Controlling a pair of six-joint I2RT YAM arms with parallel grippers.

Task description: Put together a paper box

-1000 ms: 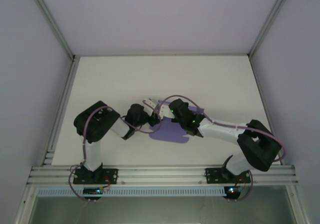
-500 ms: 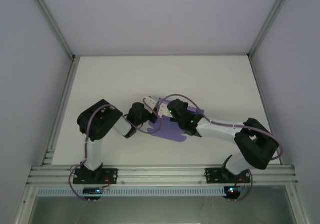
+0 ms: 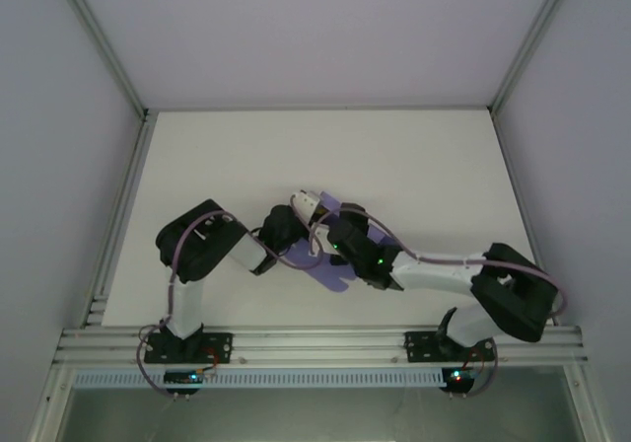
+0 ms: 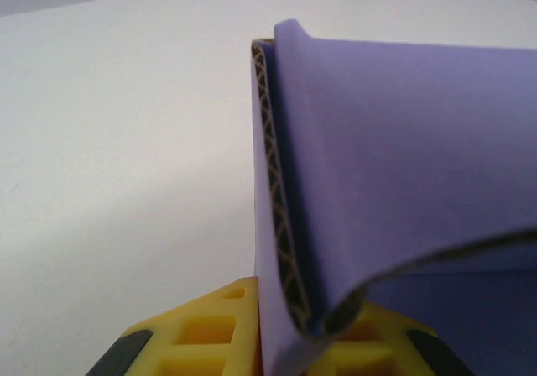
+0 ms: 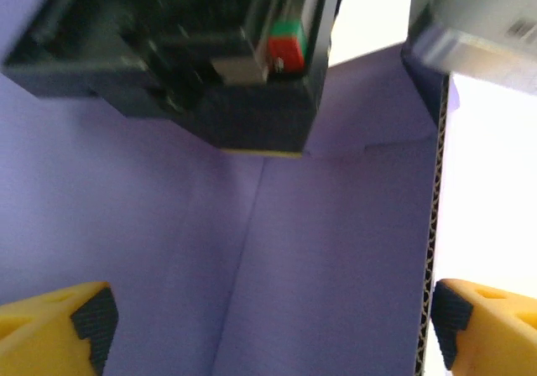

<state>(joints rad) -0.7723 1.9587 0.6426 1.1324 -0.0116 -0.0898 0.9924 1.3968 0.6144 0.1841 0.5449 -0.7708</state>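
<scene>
Top view: the paper box (image 3: 330,272) lies mid-table (image 3: 414,166), between the two arms, inside a bare white-walled enclosure (image 3: 296,28).

Left wrist: the left gripper (image 4: 281,347) pinches a doubled-over flap (image 4: 403,158), holding it upright.

Right wrist: the right gripper (image 5: 268,326) gapes wide over the box panel, gripping nothing.

Wall folding seems under way; the next move likely needs the free gripper to press the neighbouring crease.

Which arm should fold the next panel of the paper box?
Right, probably. The right claw stands open over a flat panel of the paper box, so it is free to move. The left claw is pinched on a doubled-over edge and is better used to hold the box steady.
</scene>
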